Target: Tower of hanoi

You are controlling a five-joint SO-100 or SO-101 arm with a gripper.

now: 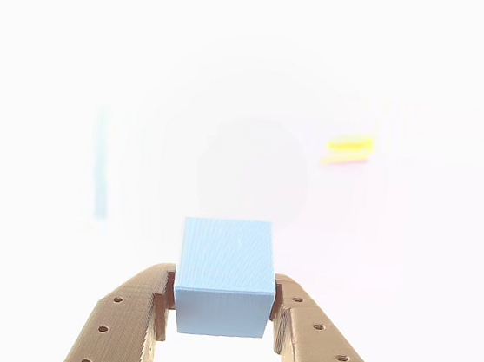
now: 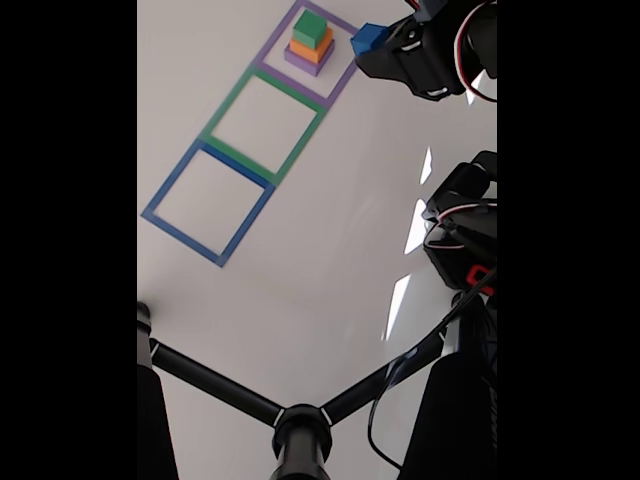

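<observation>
A small blue block [image 1: 223,275] sits clamped between my two brown printed fingers [image 1: 135,309], with my gripper [image 1: 221,305] shut on it. In the fixed view the blue block [image 2: 367,39] hangs in my gripper [image 2: 378,45] just right of a stack inside the purple taped square [image 2: 340,80]. That stack has a green block [image 2: 311,29] on an orange block [image 2: 313,47] on a purple block [image 2: 303,62]. The held block is off the table and apart from the stack.
A green taped square [image 2: 225,107] and a blue taped square [image 2: 170,190] lie in a row below-left of the purple one on the white table. A black stand with spread legs [image 2: 300,425] crosses the bottom, and the arm's base [image 2: 465,230] stands at right.
</observation>
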